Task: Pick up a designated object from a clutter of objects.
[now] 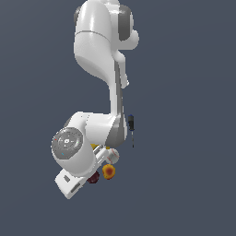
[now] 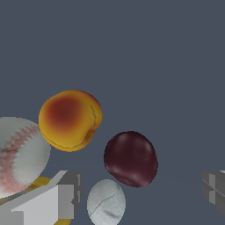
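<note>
Between the spread-open jaws of the gripper [image 2: 138, 193] sits the maroon ball [image 2: 131, 158] — untouched, orange ball [image 2: 69, 119] at its ten o'clock, baseball [image 2: 19, 154] at nine, small white ball [image 2: 106, 202] close by.

floor [image 1: 193, 92] | colour: uniform dark slate blue-grey | extent: fills the background in both views

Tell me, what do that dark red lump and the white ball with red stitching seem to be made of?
The maroon ball looks smooth and glossy, like a plum's skin or waxy plastic: soft highlights, no texture. The baseball looks like matte leather, with faded red stitch rows. Both are simulator renders, so this is only how they look.
</note>
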`<state>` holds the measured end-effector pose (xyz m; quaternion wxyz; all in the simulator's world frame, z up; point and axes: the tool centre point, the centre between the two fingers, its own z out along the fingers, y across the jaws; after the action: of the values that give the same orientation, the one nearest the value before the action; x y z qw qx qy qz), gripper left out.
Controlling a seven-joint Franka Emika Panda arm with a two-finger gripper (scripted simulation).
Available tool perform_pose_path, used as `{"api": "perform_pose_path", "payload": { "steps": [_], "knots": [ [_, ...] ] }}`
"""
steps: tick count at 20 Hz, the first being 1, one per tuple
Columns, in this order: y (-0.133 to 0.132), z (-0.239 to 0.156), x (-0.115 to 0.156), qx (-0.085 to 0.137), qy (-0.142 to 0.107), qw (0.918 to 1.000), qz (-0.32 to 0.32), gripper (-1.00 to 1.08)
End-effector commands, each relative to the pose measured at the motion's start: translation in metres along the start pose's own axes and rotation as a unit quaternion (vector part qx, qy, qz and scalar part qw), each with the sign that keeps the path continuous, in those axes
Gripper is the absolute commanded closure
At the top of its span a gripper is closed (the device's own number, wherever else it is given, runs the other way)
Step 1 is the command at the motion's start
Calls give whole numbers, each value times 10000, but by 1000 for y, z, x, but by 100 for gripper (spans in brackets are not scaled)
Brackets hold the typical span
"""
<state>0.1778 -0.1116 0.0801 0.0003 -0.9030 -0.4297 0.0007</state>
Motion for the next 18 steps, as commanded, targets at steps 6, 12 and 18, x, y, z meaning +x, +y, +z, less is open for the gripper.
{"api": "perform_pose_path", "payload": {
  "steps": [6,12,18],
  "knots": [
    [0,14,0,-4,3,10000,-9,-92],
    [-1,45,0,-6,5,10000,-20,-92],
    [1,51,1,-6,5,10000,-24,-92]
  ]
}}
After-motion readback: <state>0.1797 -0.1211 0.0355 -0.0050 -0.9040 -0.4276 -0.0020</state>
